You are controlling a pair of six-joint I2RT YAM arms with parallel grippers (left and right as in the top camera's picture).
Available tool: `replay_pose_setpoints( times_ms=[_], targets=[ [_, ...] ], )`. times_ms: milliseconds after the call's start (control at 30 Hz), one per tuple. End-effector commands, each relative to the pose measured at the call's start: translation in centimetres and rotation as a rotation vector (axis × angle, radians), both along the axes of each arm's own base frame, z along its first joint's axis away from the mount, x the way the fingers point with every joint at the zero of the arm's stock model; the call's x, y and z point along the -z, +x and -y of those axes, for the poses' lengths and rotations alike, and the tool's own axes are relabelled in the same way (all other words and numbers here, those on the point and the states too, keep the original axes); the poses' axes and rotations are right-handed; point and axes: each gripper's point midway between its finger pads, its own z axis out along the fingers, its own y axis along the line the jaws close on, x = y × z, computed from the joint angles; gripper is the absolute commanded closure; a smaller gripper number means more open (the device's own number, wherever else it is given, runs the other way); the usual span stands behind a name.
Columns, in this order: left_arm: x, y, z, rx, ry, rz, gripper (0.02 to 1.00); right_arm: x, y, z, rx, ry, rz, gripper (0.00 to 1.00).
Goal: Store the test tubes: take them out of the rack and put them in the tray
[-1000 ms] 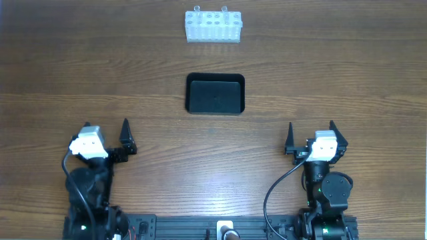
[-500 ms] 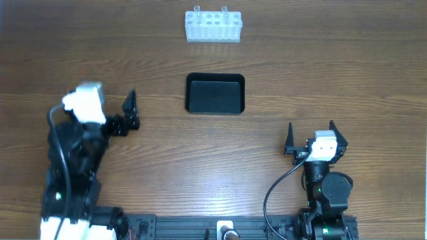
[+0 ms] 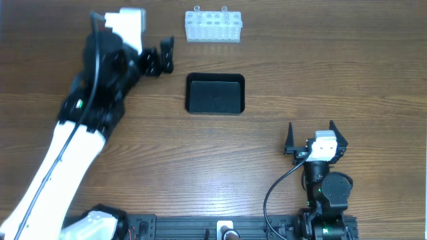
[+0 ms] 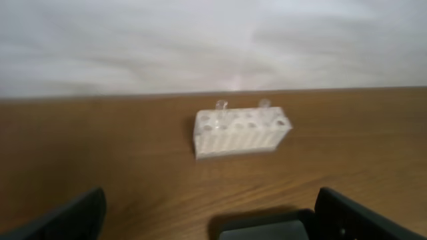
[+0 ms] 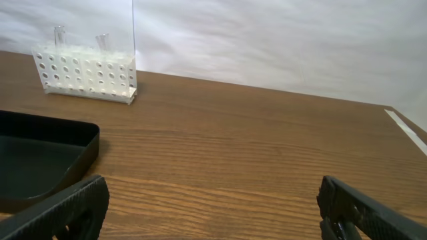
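Right, the white plastic perforated test-tube rack point(image 3: 213, 27) sits at the far centre of the brown wooden desk point(image 3: 347, 67). Two clear glass test tubes stand upright in its far row: one test tube point(image 3: 197, 9) near the left end, the other test tube point(image 3: 224, 9) just right of the middle. Nearer to us, directly in front of the rack and apart from it, lies the black rectangular plastic tray point(image 3: 215, 94), and nothing is in it. The left arm is stretched far up the left side, with the left tool point(image 3: 167, 55) released, fingers spread wide and grasping nothing. It hangs just left of the rack and tray, touching neither. From its wrist camera the rack is straight ahead, with a corner of the tray between the spread fingers. Over on the near right, the right tool point(image 3: 311, 124) is low by its base, well apart from tray and rack, its fingers also released and holding nothing.
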Motion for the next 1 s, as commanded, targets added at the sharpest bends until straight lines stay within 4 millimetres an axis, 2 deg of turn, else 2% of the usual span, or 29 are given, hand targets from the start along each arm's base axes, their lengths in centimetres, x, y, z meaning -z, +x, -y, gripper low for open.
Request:
replay_pose_setpoints(
  times_ms=[33,200,533,733,1000],
  targets=[
    [0.6,3.3,0.1,-0.111,-0.018,-0.074,0.023,0.1,0.0,0.0,-0.001,0.003,0.002,0.009],
    [2.6,6.2,2.7,-0.073,0.01,-0.115,0.02,0.1,0.0,0.0,-0.001,0.003,0.002,0.009],
    [7.6,10.5,7.0,-0.018,0.051,-0.172,0.02,0.1,0.0,0.0,-0.001,0.003,0.002,0.007],
    [8.8,14.1,10.0,0.041,0.106,-0.148,0.02,0.1,0.0,0.0,-0.001,0.003,0.002,0.009],
    [10.7,17.5,11.6,0.041,0.104,-0.142,0.02,0.1,0.0,0.0,-0.001,0.003,0.002,0.007]
  ],
)
